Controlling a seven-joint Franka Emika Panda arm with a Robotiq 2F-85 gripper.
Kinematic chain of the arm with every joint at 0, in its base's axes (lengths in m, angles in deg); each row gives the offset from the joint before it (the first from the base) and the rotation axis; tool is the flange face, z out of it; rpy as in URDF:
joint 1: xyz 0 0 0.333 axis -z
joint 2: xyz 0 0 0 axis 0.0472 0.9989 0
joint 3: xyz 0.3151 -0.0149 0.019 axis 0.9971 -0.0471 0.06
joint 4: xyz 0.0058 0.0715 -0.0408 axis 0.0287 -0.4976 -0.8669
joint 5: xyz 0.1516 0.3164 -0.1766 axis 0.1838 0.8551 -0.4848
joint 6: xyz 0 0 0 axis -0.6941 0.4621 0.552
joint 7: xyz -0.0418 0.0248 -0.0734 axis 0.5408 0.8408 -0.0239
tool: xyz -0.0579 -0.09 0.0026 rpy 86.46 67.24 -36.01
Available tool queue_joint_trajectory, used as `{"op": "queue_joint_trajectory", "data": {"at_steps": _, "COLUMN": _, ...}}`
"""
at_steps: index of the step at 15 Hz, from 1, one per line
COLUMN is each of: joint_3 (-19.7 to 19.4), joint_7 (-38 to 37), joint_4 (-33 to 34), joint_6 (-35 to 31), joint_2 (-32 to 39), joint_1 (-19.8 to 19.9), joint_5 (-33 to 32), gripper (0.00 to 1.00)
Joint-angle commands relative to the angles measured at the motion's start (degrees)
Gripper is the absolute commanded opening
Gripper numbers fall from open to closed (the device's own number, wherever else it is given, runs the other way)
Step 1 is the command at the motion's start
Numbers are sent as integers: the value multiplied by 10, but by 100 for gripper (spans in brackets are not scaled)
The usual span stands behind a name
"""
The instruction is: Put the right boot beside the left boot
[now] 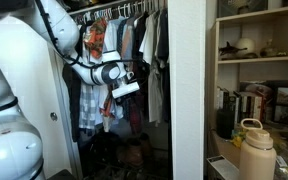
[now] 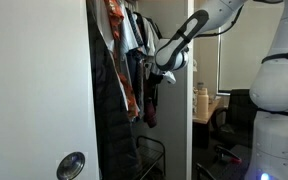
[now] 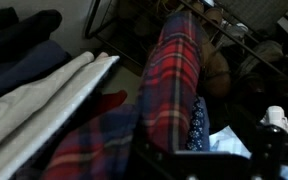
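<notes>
My gripper is well below hanger height among the clothes in an open closet; it also shows in an exterior view. Its fingers are dark and mostly hidden by garments, but they are open. In the wrist view a red and blue plaid garment hangs right in front of the camera. A brown shape that may be a boot lies far below on the closet floor beside a wire rack. I cannot make out two separate boots. The closet floor is dark.
Hanging clothes fill the closet rail. White and beige garments and a blue dotted cloth hang near the camera. A white closet wall stands beside shelves and a cream jug. A white door is in front.
</notes>
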Motion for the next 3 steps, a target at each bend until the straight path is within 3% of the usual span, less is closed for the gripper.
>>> {"op": "queue_joint_trajectory", "data": {"at_steps": 1, "joint_3": -34, "joint_7": -62, "joint_4": -55, "joint_6": 22, "joint_2": -69, "joint_1": -46, "joint_5": -27, "gripper": 100}}
{"op": "queue_joint_trajectory", "data": {"at_steps": 3, "joint_3": -46, "joint_7": -81, "joint_4": -77, "joint_6": 19, "joint_2": -89, "joint_1": -65, "joint_5": -34, "gripper": 100}}
